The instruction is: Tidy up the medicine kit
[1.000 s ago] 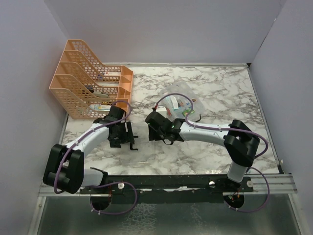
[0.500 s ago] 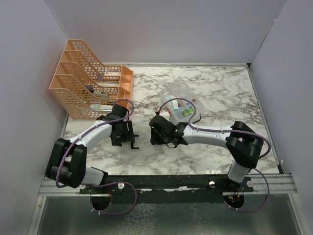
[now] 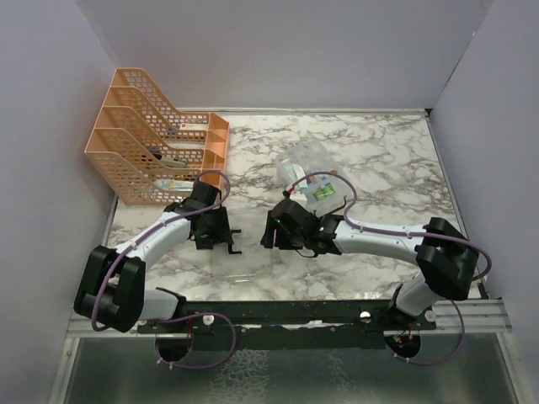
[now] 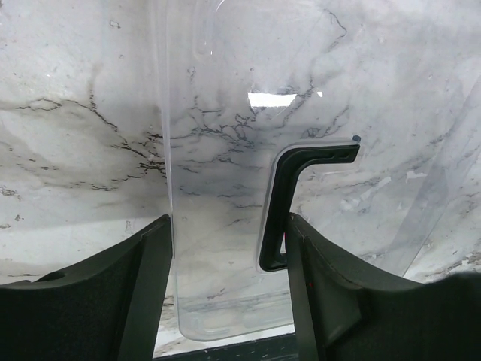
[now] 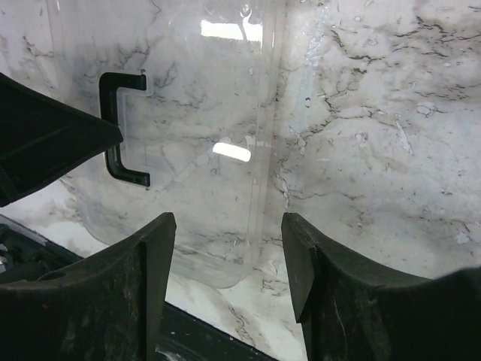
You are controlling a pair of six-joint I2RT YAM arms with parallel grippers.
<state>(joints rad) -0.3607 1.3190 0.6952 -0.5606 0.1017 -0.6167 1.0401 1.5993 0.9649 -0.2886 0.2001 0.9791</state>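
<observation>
Above the clear lid (image 4: 218,90) on the table (image 4: 75,113), left pincer (image 4: 229,222) and right pincer (image 5: 225,218) both stand open and empty, the left beside its black handle (image 4: 301,169).

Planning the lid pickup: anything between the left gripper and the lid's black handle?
Nothing visible. The clear lid lies flat on the table, handle between the open fingers of the left gripper, close to one.

**What the eye can't settle**

The clear lid (image 4: 218,248) runs off the top of both wrist views. In the left one, a finger (image 4: 338,301) covers part of its near edge; in the right one, a dark shape (image 5: 45,135) hides its side. From above it nearly vanishes against the marble (image 3: 379,151). The things in the rack (image 3: 135,156) and box (image 3: 305,167) are too small to name, and a cable (image 3: 341,187) crosses the box.
</observation>
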